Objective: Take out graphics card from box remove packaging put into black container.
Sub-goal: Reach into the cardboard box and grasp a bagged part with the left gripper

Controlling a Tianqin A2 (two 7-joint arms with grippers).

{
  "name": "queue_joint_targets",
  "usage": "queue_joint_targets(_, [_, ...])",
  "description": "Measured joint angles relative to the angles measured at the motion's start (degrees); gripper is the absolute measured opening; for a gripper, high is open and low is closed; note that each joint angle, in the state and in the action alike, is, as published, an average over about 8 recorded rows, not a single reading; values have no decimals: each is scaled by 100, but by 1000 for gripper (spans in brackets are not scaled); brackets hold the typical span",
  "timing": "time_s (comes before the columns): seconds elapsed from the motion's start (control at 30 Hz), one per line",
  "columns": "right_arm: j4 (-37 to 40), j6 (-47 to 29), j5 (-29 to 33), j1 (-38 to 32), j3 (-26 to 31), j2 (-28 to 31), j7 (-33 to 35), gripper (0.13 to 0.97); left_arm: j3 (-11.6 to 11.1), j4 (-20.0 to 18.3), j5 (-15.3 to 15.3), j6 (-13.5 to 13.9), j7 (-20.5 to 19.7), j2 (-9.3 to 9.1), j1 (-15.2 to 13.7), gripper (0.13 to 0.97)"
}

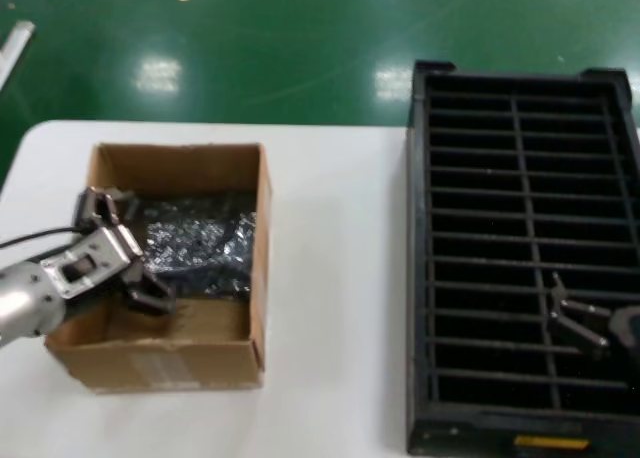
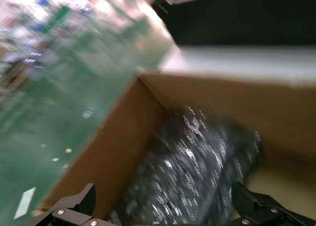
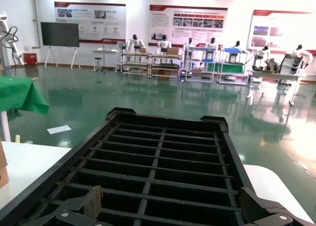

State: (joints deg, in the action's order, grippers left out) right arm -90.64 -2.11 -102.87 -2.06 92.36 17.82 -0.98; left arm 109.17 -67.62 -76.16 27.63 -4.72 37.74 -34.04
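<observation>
Left hand point(image 1: 125, 248) spread wide; right hand point(image 1: 578, 323) splayed.

1. The box point(image 1: 168, 268), plain brown corrugated cardboard with no top flaps, sits open on the white surface, well apart from the tray.
2. The packaging point(image 1: 197, 244), a crinkly, shiny dark-grey bag, lies flat on the box floor toward its far side, glinting in the left wrist view point(image 2: 197, 171). The graphics card cannot be made out through it.
3. The black container point(image 1: 524, 258), a large black plastic tray with two columns of narrow slots between thin dividers, stands beside the box; a yellow label marks its near edge. In the right wrist view point(image 3: 163, 171) the slots visible hold nothing.
</observation>
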Motion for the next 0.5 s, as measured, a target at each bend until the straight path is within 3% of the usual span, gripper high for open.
queue_joint_targets(0.1, [0,0,0,0,0,0,0,966,312,693,342,240,418,-148,-567,963])
queue_joint_targets(0.2, [0,0,0,0,0,0,0,966,536,1258,560,244,909,-349,-953,961])
queue_joint_targets(0.33, [0,0,0,0,0,0,0,966,682,1779,644,12,1566,-619,-1215,960])
queue_joint_targets(0.5, [0,0,0,0,0,0,0,966,688,2227,463,-307,2350,-885,-1365,937])
